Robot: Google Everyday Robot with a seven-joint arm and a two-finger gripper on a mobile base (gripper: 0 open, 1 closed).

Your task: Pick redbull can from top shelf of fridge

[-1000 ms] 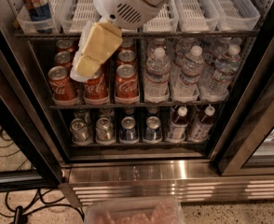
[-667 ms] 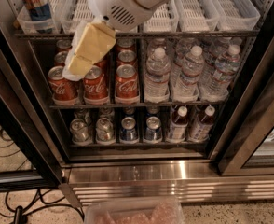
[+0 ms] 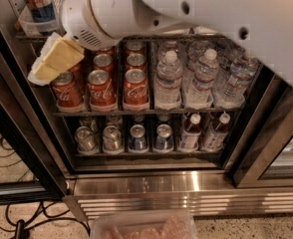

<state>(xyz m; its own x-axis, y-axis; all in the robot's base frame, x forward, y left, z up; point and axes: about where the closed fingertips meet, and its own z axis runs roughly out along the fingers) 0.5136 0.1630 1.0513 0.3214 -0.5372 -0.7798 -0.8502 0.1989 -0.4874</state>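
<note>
The redbull can (image 3: 37, 1), tall, blue and silver with red markings, stands in a clear plastic tray (image 3: 29, 28) at the far left of the top shelf (image 3: 24, 36) of the fridge (image 3: 186, 185). My gripper (image 3: 41, 72), with pale yellow fingers, hangs from the white arm (image 3: 186, 14). It sits below and slightly right of the can, in front of the left red cola cans, and is apart from the redbull can. The arm hides most of the top shelf and its white trays.
Red Coca-Cola cans (image 3: 101, 88) and water bottles (image 3: 169, 81) fill the middle rack. Small cans (image 3: 136, 137) and bottles (image 3: 189, 132) fill the lower one. The dark door frame (image 3: 266, 133) stands at right. Cables (image 3: 7, 158) lie on the floor at left. A clear container (image 3: 141, 225) is at the bottom.
The gripper has moved left, from in front of the middle cola cans to the fridge's left side below the redbull can. The arm now covers more of the top shelf.
</note>
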